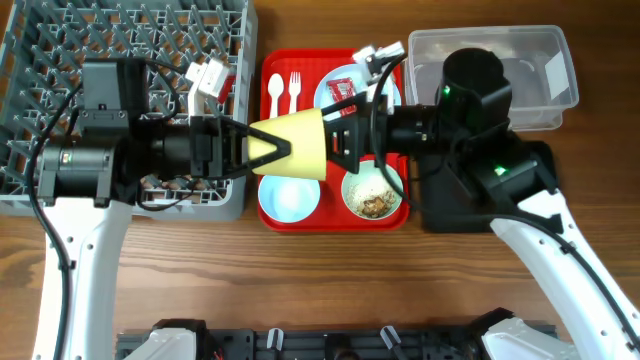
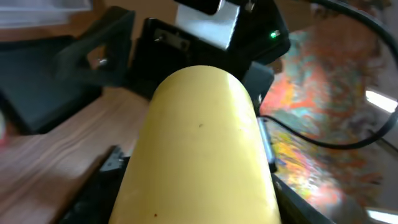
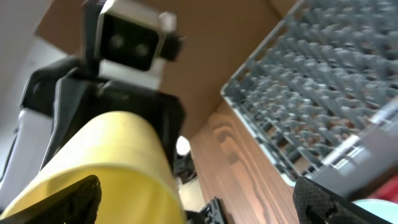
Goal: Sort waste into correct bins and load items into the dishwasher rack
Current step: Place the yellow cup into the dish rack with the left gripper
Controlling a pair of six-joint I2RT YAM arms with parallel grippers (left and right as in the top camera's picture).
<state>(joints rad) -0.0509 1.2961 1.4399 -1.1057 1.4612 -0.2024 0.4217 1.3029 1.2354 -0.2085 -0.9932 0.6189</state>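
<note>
From overhead, little of the job looks done: the dishwasher rack at the far left shows no dishes where the left arm leaves it in view, and the clear tub at the far right looks empty, while the black tray is mostly hidden under the right arm. The yellow cup hangs on its side above the red serving tray, between the two arms. The left pincer is pinching its narrow end, and the right pincer is spread about its wide rim. On the serving tray lie the fork, the spoon, the plate with the red wrapper on it, an empty bowl and a bowl holding crumbs. I cannot find the white scrap. The near bench is bare wood, so there is room there. The rack's right wall lies just left of the cup. The left wrist view is filled by the cup, seated between that pincer's fingers, with the right arm's dark body close behind, leaving little room ahead. In the right wrist view its fingers stand wide apart, the cup lying against the left one only. The rack's pegs lie beyond, across open bench.
</note>
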